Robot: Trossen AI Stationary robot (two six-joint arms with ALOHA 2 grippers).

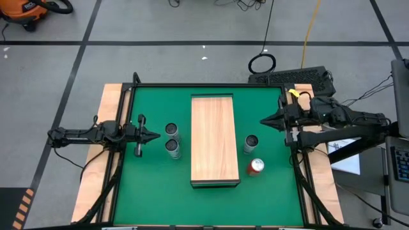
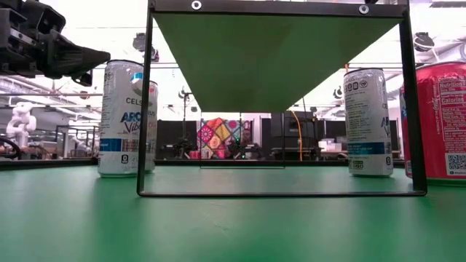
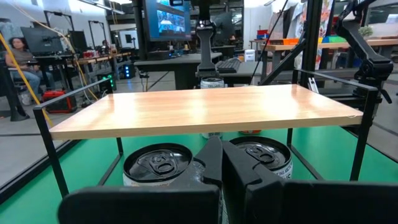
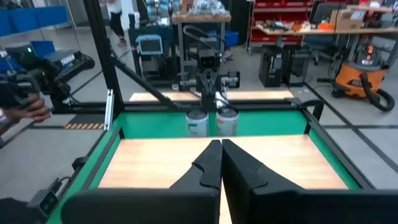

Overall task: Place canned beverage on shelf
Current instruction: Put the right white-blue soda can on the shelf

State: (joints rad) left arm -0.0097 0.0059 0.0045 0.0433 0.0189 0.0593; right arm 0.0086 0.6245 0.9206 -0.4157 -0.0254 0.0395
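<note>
The shelf (image 1: 215,139) is a light-wood board on a thin dark frame, standing on the middle of the green table. Two silver cans (image 1: 171,130) (image 1: 172,148) stand upright on the table left of it. A third silver can (image 1: 250,144) and a red can (image 1: 256,167) stand to its right. My left gripper (image 1: 154,135) is shut and empty, just left of the two silver cans, level with the gap between them (image 3: 222,155). My right gripper (image 1: 263,121) is shut and empty, above the table at the shelf's far right, pointing at the board (image 4: 221,149).
The shelf frame (image 2: 277,193) leaves an open space under the board. Black rails run round the table's edges (image 1: 204,85). In the low view, silver cans (image 2: 124,116) (image 2: 368,120) and the red can (image 2: 440,120) stand on either side of the frame.
</note>
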